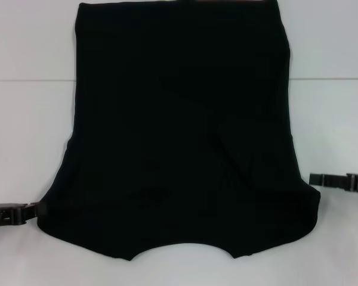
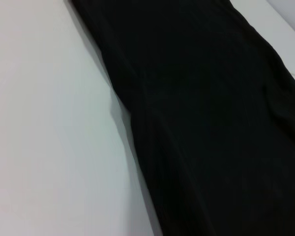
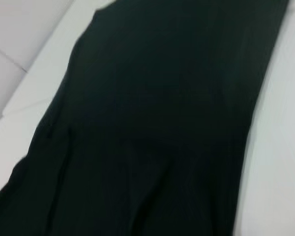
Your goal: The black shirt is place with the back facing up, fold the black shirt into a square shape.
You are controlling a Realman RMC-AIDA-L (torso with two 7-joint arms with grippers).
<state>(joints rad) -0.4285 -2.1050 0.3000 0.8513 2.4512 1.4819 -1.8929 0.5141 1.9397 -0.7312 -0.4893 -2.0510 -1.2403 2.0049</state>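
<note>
Your large black short-sleeved soft cloth shirt (image 1: 179,131) lies flat on the white table (image 1: 24,119), its curved neckline at the near edge and its hem at the far edge. Both sleeves look already turned in, so the sides run fairly straight; I judge the lengthwise folds are still to do before it is square. The left gripper (image 1: 31,209) sits low at the shirt's near left corner, touching or just beside the cloth. The right gripper (image 1: 316,179) hangs just beside the near right edge. You cannot tell how wide either claw stands. Only the head view shows the grippers and neckline; the wrist views show just cloth edges and table.
</note>
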